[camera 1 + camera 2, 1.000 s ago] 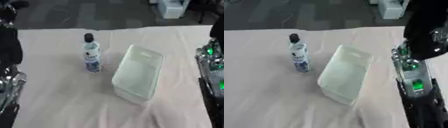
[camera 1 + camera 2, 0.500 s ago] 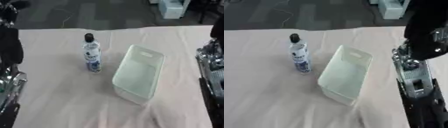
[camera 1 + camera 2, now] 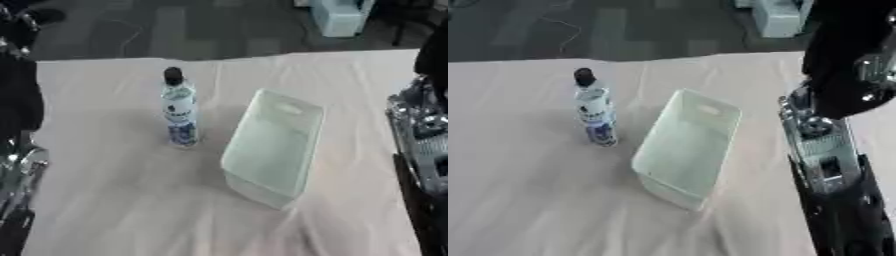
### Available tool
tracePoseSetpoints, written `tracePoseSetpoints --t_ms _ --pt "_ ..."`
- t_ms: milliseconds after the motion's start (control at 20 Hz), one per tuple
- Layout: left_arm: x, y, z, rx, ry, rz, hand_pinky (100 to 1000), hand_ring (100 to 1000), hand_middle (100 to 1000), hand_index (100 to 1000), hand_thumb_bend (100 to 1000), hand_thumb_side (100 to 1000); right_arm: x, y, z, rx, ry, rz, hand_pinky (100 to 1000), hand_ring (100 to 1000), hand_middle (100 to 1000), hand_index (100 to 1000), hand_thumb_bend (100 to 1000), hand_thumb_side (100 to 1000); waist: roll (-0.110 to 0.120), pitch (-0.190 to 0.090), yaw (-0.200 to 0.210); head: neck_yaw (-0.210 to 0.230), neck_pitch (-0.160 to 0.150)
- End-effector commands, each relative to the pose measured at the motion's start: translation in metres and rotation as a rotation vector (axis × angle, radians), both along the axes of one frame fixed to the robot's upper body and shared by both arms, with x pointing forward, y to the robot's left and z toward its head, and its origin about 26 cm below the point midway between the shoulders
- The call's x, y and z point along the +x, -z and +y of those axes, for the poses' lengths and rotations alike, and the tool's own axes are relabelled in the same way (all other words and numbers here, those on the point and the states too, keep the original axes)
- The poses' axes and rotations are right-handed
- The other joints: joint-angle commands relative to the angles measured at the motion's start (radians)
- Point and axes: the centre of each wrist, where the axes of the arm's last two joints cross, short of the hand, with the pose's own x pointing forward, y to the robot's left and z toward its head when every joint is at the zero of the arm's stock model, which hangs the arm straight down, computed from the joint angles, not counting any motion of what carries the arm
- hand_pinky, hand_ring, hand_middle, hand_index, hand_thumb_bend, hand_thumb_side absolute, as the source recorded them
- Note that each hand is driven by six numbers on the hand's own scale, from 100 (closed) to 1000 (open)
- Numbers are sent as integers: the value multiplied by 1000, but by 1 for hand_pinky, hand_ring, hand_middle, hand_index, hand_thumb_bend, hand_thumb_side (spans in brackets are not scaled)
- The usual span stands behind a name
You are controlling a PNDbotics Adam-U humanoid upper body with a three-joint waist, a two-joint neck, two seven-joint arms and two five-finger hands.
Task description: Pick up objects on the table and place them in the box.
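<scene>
A counter [image 3: 105, 200] draped in a pale pinkish cloth carries two things. A clear bottle [image 3: 179, 109] with a black cap and a blue-and-white label stands upright left of centre. Just beside it to the right, apart from it, lies a pale green translucent box [image 3: 273, 145], oblong, open side up, its long axis running askew from upper right to lower left; a handle slot shows in its far end wall. Nothing lies inside the box. The bottle stands on the cloth, outside the box.

The robot's left arm [image 3: 17, 165] shows at the left edge as a black and silver column. The right arm [image 3: 829, 150] fills the right side of the right eye view, black above, silver at the joints. Neither the left robot hand nor the right robot hand can be made out, so whether each is released or clenched cannot be told. Neither arm touches bottle or box.
</scene>
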Motion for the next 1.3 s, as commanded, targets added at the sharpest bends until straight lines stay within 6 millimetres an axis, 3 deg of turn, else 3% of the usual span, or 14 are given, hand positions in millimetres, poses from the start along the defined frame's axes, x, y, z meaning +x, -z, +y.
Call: tracePoseSetpoints --t_ms 50,550,950,1300 --pt "-2 -21 11 150 12 8 661 737 891 930 227 663 -2 -7 -2 -3 4 -35 408 517 565 638 100 1000 6 -13 -2 -1 -1" --pt "-4 -57 30 472 -26 144 651 711 888 932 134 737 -2 -5 -2 -20 -1 -23 408 518 565 638 100 1000 18 -16 -9 13 -1" --pt "-4 -83 27 673 -68 285 653 708 900 949 100 801 -2 -5 -2 -26 -8 -20 408 518 564 638 100 1000 26 -19 -16 19 -1" --pt "3 -91 24 836 -118 385 668 718 896 939 100 816 -2 -5 -1 -23 -15 -20 408 518 564 638 100 1000 28 -19 -24 17 -1"
